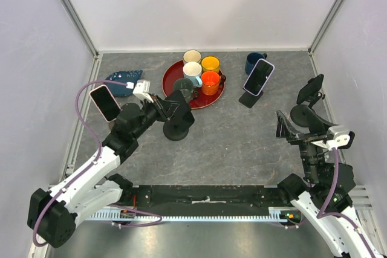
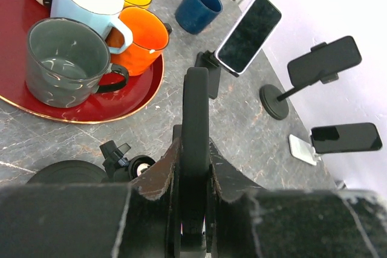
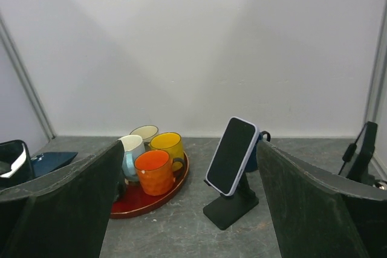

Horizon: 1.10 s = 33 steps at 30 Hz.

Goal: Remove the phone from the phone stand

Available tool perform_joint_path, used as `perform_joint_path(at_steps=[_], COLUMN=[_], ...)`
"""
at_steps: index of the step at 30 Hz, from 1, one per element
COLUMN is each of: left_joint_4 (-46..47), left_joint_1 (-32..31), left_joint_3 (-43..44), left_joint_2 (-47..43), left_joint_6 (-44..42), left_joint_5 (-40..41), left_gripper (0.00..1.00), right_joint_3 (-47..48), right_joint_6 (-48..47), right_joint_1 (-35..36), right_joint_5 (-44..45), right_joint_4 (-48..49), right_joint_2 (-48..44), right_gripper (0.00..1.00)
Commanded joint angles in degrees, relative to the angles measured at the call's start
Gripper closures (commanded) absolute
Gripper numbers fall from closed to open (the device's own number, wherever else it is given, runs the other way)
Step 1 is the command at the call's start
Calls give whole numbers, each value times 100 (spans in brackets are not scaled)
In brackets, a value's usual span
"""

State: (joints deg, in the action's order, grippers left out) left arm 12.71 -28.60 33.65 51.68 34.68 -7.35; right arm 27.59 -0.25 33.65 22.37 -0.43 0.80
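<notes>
the grey counter (image 1: 242, 143) takes up most of the top view, and at its back sits a round red tray (image 1: 171, 83). your left arm reaches in toward the middle. the left end effector (image 2: 195, 149) is clenched on the phone (image 2: 195, 107), and from the wrist camera you see that phone edge-on, upright, pinched between the two fingers. it's right above the black stand (image 1: 178, 130) with the round base, just in front of the tray. can't tell from any view whether the phone is seated in the stand's clamp or already free of it.

your right end effector (image 1: 285, 126) hangs over the right side of the counter, well apart from all that, released with the fingers spread wide and nothing between them.

further back on the right, a pale-cased phone (image 1: 259, 77) leans tilted on its own small stand, and a dark phone (image 1: 310, 89) sits in a holder near the right wall. another phone (image 1: 106, 102) is up by the left wall.

the tray carries five mugs: grey (image 2: 60, 61), orange (image 1: 210, 80), yellow (image 1: 210, 63) and two pale ones. a blue mug (image 1: 254, 60) stands on the counter just behind the pale-cased phone.
</notes>
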Motion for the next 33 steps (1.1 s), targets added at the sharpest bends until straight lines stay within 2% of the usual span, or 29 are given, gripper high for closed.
perform_joint_path(at_steps=[1,5,6,9,10,14,17,21,26,29,33], left_joint_4=[821,847,873,996,997,1137,1233,1330,1348,1339,1260], left_joint_1=[-593,-884,-997,-1278,-1358,-1666,-1859,-2166,-2361,-2387,-2387], left_joint_3=[1,80,72,72,115,177,160,63,-25,-139,-227], left_joint_2=[-229,-36,-9,-18,-18,70,114,9,-27,-53,-106], left_joint_6=[251,285,320,356,356,399,558,707,822,865,787], left_joint_5=[1656,1772,1825,2088,2228,2353,2467,2739,2968,2985,2968], left_gripper=[98,98,98,98,98,98,98,98,98,98,98], right_joint_3=[35,307,395,887,1010,1188,680,-112,-1034,-1605,-2538], right_joint_6=[-54,192,314,438,473,947,1359,1835,1950,2231,2600], right_joint_1=[28,36,19,36,36,28,36,28,36,28,28], right_joint_5=[-742,-1523,-2004,-2884,-3418,-4292,-4566,-4277,-4425,-4224,-3864], right_joint_4=[376,333,289,-183,-334,-328,559,1928,2940,3495,5549], right_joint_2=[42,648,850,1842,2367,3215,3217,3005,3242,3523,3962], right_gripper=[2,2,2,2,2,2,2,2,2,2,2])
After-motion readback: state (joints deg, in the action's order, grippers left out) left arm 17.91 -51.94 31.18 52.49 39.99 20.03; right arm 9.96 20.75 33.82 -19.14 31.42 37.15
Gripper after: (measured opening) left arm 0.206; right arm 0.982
